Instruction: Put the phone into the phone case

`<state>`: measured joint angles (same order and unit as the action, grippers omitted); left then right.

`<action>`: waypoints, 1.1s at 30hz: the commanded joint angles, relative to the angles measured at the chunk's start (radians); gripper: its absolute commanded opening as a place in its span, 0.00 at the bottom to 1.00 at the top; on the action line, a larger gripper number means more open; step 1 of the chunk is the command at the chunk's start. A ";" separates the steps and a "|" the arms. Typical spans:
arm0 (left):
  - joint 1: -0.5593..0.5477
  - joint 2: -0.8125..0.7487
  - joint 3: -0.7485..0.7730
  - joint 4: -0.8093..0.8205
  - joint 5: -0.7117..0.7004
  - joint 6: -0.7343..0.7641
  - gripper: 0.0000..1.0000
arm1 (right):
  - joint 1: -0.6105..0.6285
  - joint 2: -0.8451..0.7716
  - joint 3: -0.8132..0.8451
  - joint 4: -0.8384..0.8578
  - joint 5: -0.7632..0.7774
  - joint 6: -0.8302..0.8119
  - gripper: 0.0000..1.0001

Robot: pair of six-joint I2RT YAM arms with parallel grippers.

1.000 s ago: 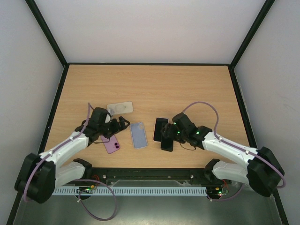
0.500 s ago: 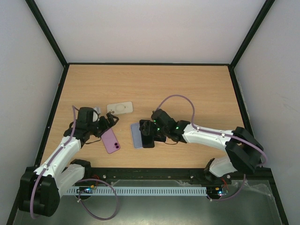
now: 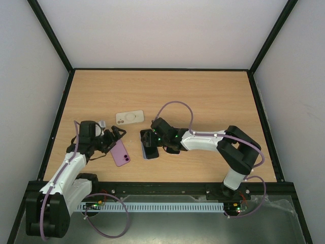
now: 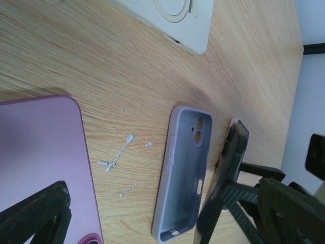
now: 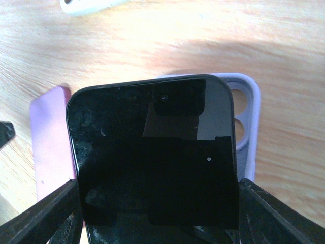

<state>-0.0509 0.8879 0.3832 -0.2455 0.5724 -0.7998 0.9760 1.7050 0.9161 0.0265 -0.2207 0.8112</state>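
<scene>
Insertion step: the right tool (image 3: 152, 139), clamped on the black phone (image 5: 152, 162), holds it tilted over the lavender case (image 4: 185, 168) near the desk's (image 3: 203, 96) near edge. The next move likely calls for levelling the phone and pressing it in. The left tool (image 3: 112, 137) is apart and empty.

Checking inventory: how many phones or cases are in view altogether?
5: cream one farthest back, pink one at left, lavender case at centre, dark phone in the right hand over it, another dark one under the right arm. The last is partly hidden.
</scene>
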 commanded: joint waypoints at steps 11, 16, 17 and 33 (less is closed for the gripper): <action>0.005 -0.017 -0.064 0.022 0.024 -0.043 0.96 | 0.021 0.084 0.131 0.022 0.070 0.028 0.59; 0.005 -0.018 -0.085 0.035 0.035 -0.054 0.94 | 0.034 0.100 0.135 -0.030 0.123 0.051 0.60; 0.005 -0.017 -0.086 0.035 0.038 -0.055 0.94 | 0.038 0.100 0.136 -0.046 0.138 0.058 0.60; 0.005 0.049 -0.045 0.059 0.047 -0.040 0.87 | 0.073 0.130 0.088 -0.097 0.149 0.227 0.67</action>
<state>-0.0509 0.9272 0.3096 -0.1867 0.6018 -0.8558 1.0355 1.8187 1.0168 -0.0223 -0.0856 0.9745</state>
